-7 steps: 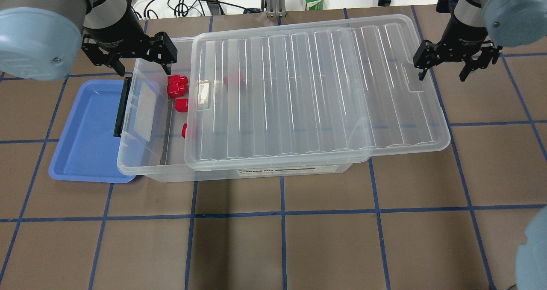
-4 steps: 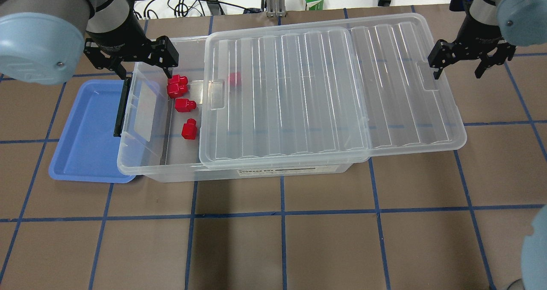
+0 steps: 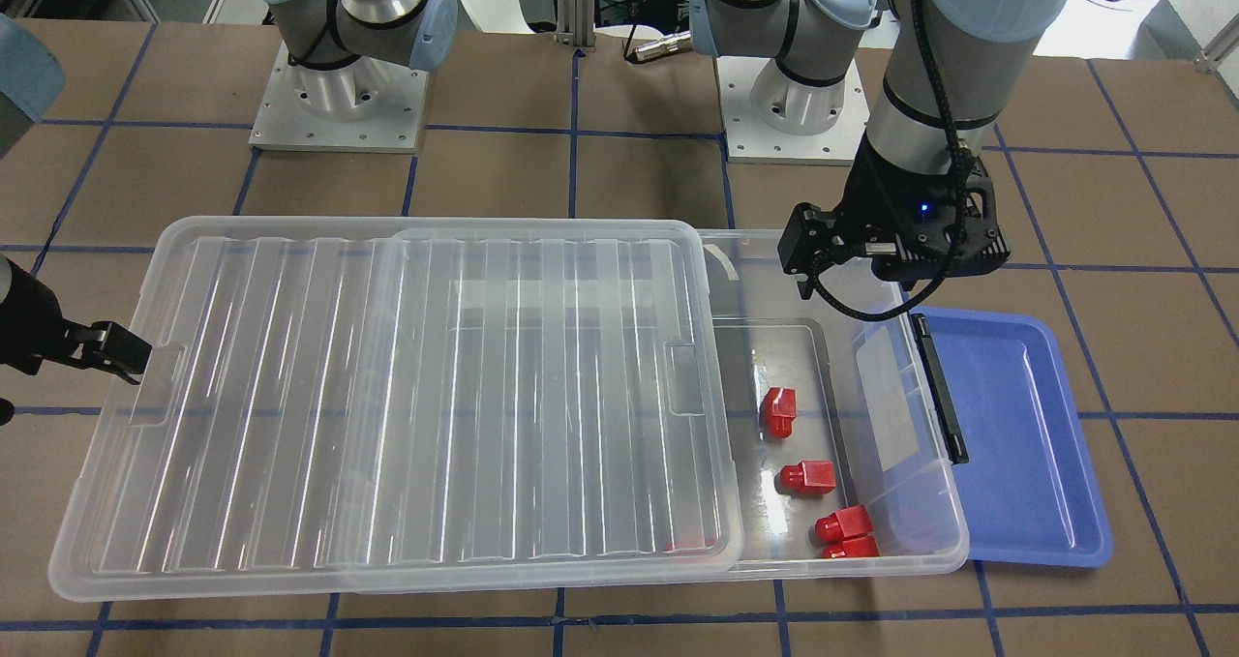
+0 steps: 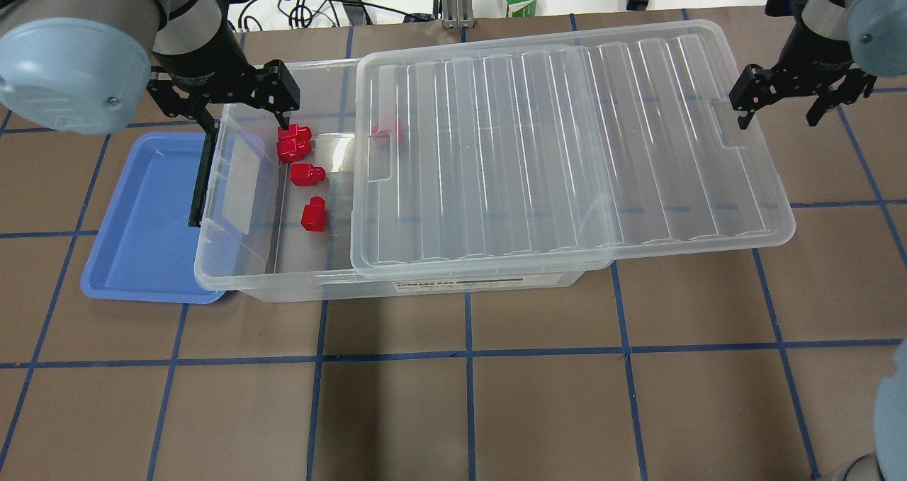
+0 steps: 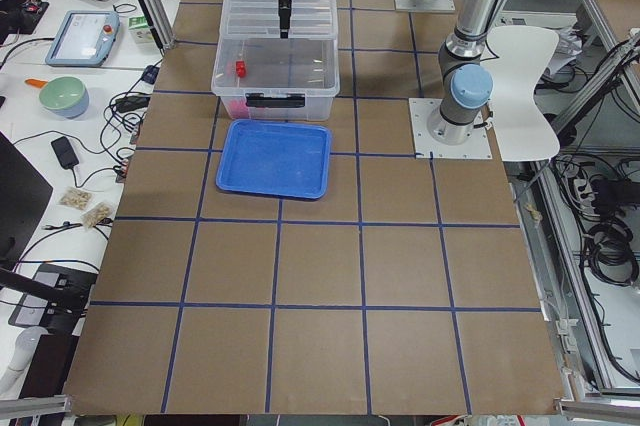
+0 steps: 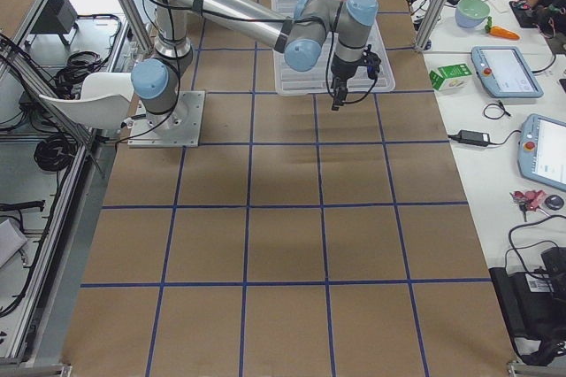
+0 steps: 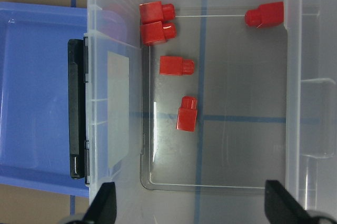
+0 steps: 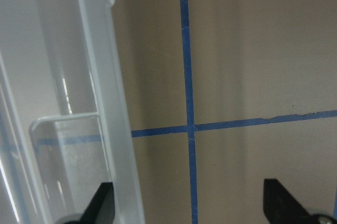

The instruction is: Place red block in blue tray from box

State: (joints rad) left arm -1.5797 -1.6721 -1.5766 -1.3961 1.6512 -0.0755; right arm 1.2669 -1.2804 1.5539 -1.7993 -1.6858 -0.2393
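— Where does the left gripper (image 4: 248, 121) stand?
— Spread wide and empty, raised over the open end of the box (image 4: 297, 283). Below it, two red blocks (image 4: 293, 141) lie touching each other, close to the wall at 12 o'clock in the overhead view. That is the first risk. Wide fingers coming down on the pair may catch both blocks, or nudge one aside and close on nothing.
— And the others?
— Two more lie apart, toward 6 o'clock (likely the easier picks). A fifth sits under the edge of the lid (image 4: 567, 148), at 3 o'clock of the pair. Reaching for it could knock a finger against that edge.
— Further out?
— The blue tray (image 4: 134, 212) is empty and lies right against the box at 9 o'clock. The carry must clear the end wall and its black latch (image 4: 200, 183). If it goes too low, the block could be knocked loose.
— The far side?
— The right gripper (image 4: 776, 116) is spread too, holding nothing, just beside the lid's 3 o'clock rim. The lid overhangs the box there, so a bump could tip it.
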